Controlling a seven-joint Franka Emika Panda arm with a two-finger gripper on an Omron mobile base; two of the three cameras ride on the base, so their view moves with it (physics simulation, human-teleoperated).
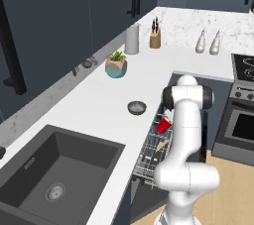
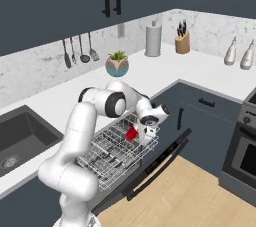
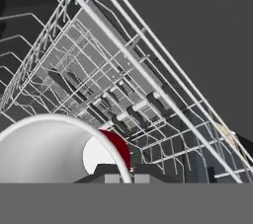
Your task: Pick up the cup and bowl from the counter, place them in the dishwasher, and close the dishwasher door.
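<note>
Hand view: gripper (image 3: 122,177) pinching cup (image 3: 49,149) rim over rack (image 3: 123,70).

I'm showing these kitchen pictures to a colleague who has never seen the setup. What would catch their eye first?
Probably the red cup, the brightest thing there, pinched by its rim in the shut gripper over the dishwasher's pulled-out white wire rack, above the lowered dishwasher door. Next, the dark bowl, alone on the white counter near the rack.

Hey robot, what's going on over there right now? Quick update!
Hand shut on the cup, over the dishwasher's pulled-out rack. Bowl on the counter. Dishwasher door down. Nothing in the way.
</note>
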